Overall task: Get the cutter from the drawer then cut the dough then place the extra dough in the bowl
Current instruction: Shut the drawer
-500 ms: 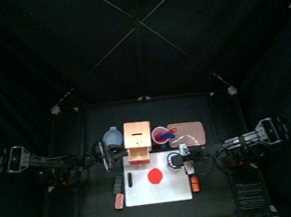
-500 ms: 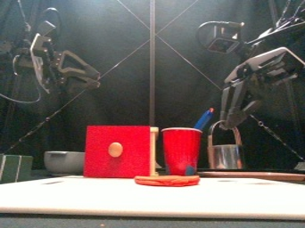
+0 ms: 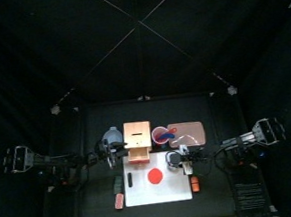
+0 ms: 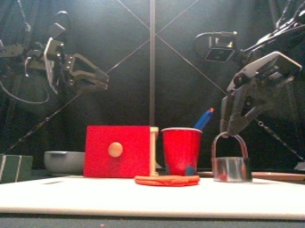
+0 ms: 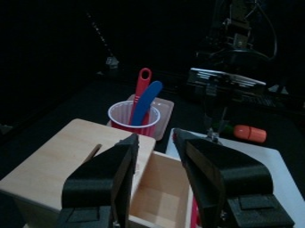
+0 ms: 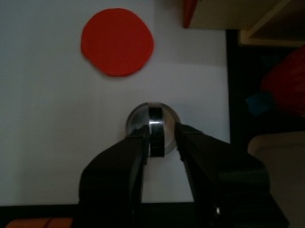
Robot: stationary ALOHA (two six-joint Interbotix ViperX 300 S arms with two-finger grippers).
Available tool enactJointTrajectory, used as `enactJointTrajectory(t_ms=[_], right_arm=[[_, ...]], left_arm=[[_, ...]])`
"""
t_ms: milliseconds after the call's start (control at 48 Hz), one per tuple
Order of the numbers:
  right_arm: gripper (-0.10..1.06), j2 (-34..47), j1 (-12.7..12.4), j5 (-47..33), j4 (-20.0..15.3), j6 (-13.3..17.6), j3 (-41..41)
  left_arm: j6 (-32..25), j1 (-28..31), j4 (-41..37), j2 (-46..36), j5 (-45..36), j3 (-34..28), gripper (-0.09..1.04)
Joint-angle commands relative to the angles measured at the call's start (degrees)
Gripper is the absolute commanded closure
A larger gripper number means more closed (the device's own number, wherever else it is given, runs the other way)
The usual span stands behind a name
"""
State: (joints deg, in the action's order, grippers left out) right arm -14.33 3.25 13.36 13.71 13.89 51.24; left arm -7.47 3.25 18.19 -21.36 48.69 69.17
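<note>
Right gripper [image 4: 227, 127] open around the wire handle of the round metal cutter [image 4: 233, 167], jaws spread about the loop from above; the right wrist view confirms the wire loose between the two jaws [image 6: 155, 135]. Cutter stands straight below the gripper, upright, its lower rim on the white cutting board [image 4: 71, 191]. Red dough disc [image 4: 167, 181] lies flat on the board to the left of this gripper and a little toward the table's front, apart from the cutter, uncut. Red cup [image 4: 181, 150] with a blue and a red toy knife stands behind and left of the gripper, just beside the pale wooden box [image 4: 119, 151]. The box's red drawer front faces the table's front; in the left wrist view the drawer looks pulled out. Left gripper [image 5: 158, 147] released, jaws spread, empty, hanging high over the wooden box, with the cup beyond its fingertips. Blue-grey bowl [image 4: 66, 160] sits on the table below this gripper, on the box's far side from the cutter, well apart from the right gripper.
</note>
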Motion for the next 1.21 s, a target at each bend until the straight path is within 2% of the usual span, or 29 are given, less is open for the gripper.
enactJointTrajectory(t_ms=[21,188,312,396,583,646,833,958,1208], right_arm=[[0.24,-0.7,-0.2,-0.4,0.2,1.4,-0.4],[0.24,-0.8,0.3,-0.5,0.4,2.3,-1.2],[0.24,-0.8,0.3,-0.6,1.1,2.3,-3.2],[0.24,-0.6,0.4,-1.6,2.0,2.2,-4.9],[0.25,1.0,1.1,-9.1,2.2,2.2,-7.4],[0.25,2.0,1.3,-11.4,2.1,2.2,-8.1],[0.3,5.3,1.7,-13.7,2.5,2.1,-10.1],[0.46,7.2,2.2,-14.1,2.5,1.8,-11.1],[0.77,10.7,3.4,-15.3,2.6,1.5,-13.4]], left_arm=[[-0.2,0.5,-0.4,0.5,0.3,-1.7,0.17],[-0.3,2.1,-1.3,1.0,0.3,-2.6,0.17],[-0.2,5.5,-1.2,1.1,0.4,-4.0,0.17],[0.2,9.9,-0.3,1.1,0.4,-5.3,0.17],[0.3,20.2,0.2,2.0,-1.4,-10.5,0.19],[0.3,23.3,-0.6,3.1,-5.4,-13.0,0.19],[0.2,29.4,-7.5,10.1,-28.6,-25.0,0.19],[0.1,30.0,-12.1,15.8,-40.5,-33.0,0.19],[-0.1,31.0,-19.3,24.9,-56.4,-44.1,0.21]])
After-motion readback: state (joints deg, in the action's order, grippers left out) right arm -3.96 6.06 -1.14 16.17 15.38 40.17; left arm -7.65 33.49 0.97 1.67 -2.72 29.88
